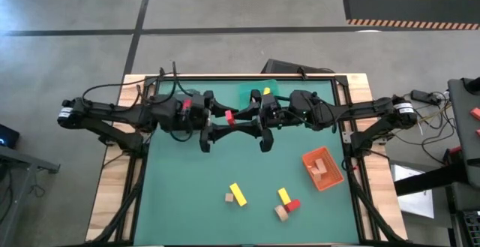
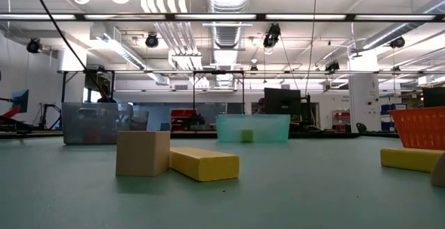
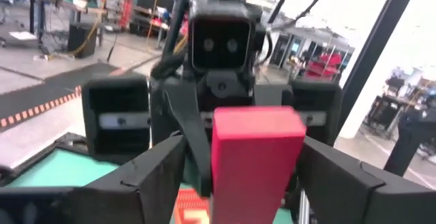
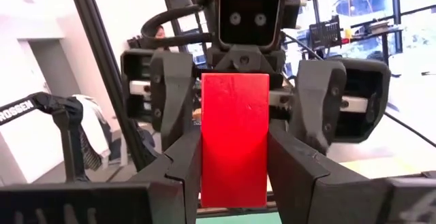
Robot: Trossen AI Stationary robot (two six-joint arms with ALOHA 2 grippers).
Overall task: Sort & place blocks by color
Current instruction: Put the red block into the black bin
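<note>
- Green mat (image 1: 187,202) on a wood-edged table, concrete floor all round. Both my arms are meeting in the upper middle of the high view.
- My right gripper (image 4: 235,176) is clamping the red block (image 4: 235,139) upright, with my right fingers (image 4: 180,169) flat against its two long sides.
- My left gripper (image 3: 245,183) is facing it head-on. My left fingers (image 3: 146,183) are standing apart on either side of the same block, with a visible gap on at least one side, so as I judge it this is a mid-air handover and the left has no grip yet.
- To do it well, I'm wanting the left pads square on the free faces and clear of the right fingers.
- The right should be letting go only once the left is firmly clamped, because any tilt could drop the block onto the mat.
- Down in the lower middle of the high view, loose blocks are waiting: a yellow bar (image 1: 238,194) touching a tan cube (image 1: 228,198), plus a yellow, red and tan cluster (image 1: 286,203).
- The orange bin (image 1: 309,157) at right is holding tan pieces, and the teal bin (image 1: 251,89) at upper centre is showing a yellow one.
- Which bin is taking red, I cannot tell.
</note>
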